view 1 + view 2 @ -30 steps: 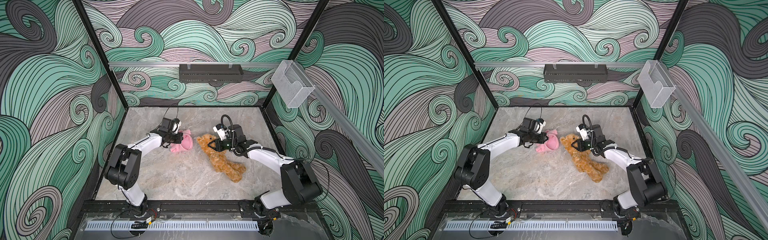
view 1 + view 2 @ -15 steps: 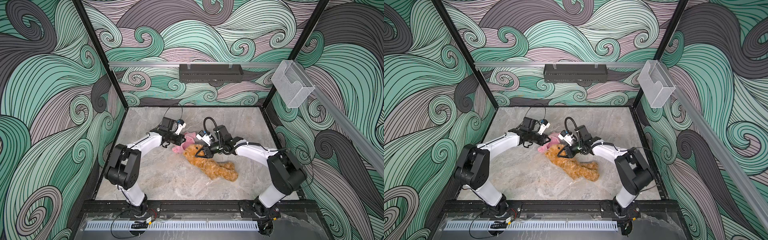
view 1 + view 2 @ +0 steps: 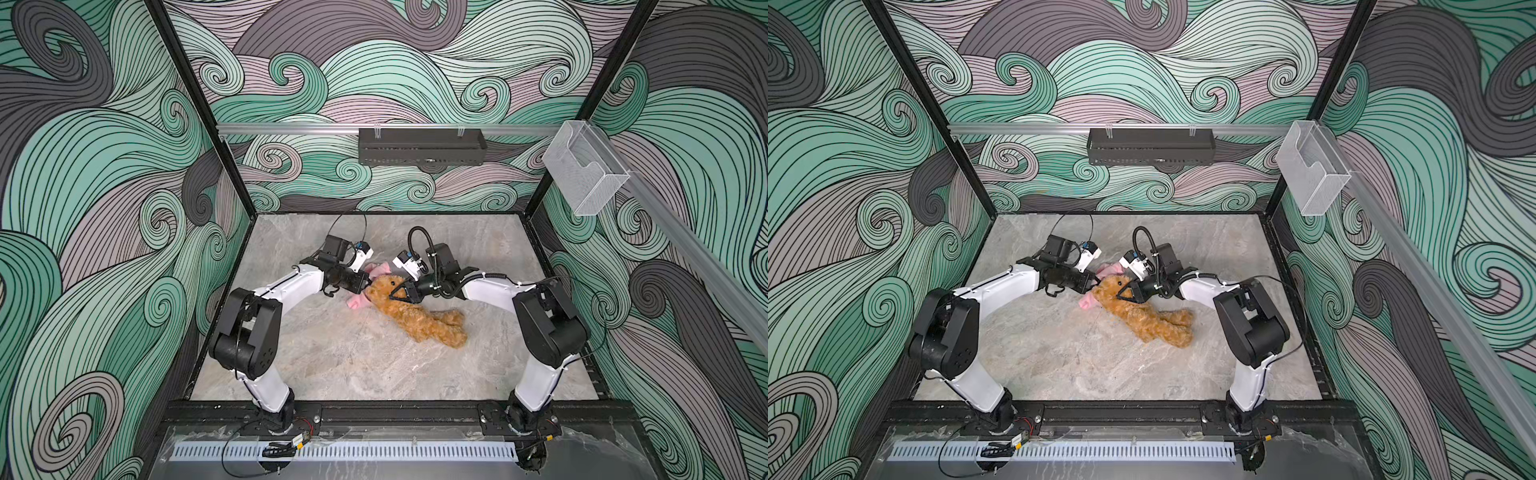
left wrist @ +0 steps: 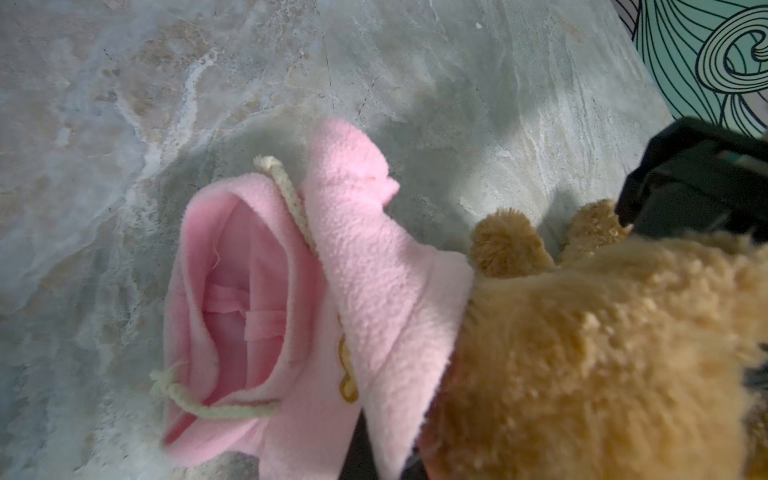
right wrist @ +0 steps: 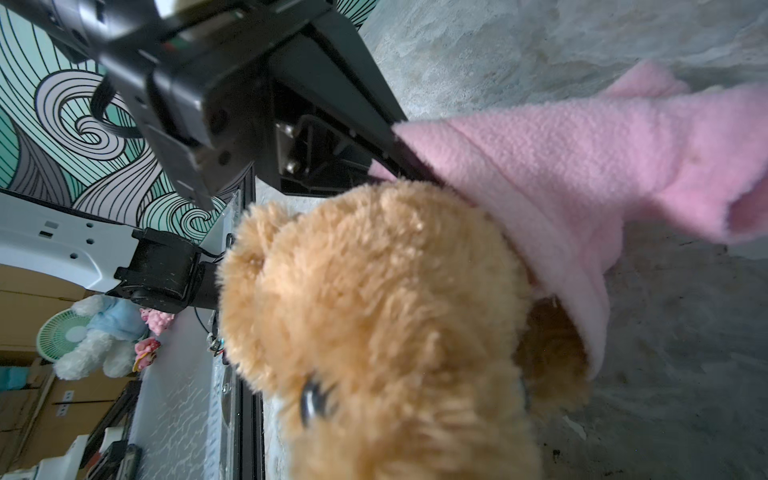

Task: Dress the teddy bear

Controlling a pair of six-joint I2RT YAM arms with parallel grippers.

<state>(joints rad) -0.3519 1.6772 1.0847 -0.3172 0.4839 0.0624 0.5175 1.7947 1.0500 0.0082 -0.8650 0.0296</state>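
Since a second ago the right gripper (image 3: 400, 292) has dragged the teddy bear (image 3: 419, 318) leftward over the marble table (image 3: 332, 374), so its head, then just apart from the pink fleece hoodie (image 3: 358, 301), now butts against it. Nearest the front lies bare marble. Beyond it the bear sprawls with its legs toward the right arm and its head at mid-table between both claws, and just past the head the hoodie lies crumpled. In the right wrist view the hem (image 5: 561, 266) merely drapes one ear (image 5: 552, 345). The likely trouble is that only one pinch holds the hem, so the opening is not spread. Further pushing may therefore bunch the fleece ahead of the head instead of threading it, or tug the cloth from the pinch. The left gripper (image 3: 366, 286) is pressed together on the hoodie's hem. The right gripper's jaws stand narrowly apart, clamped on the bear's fur at the head and neck.
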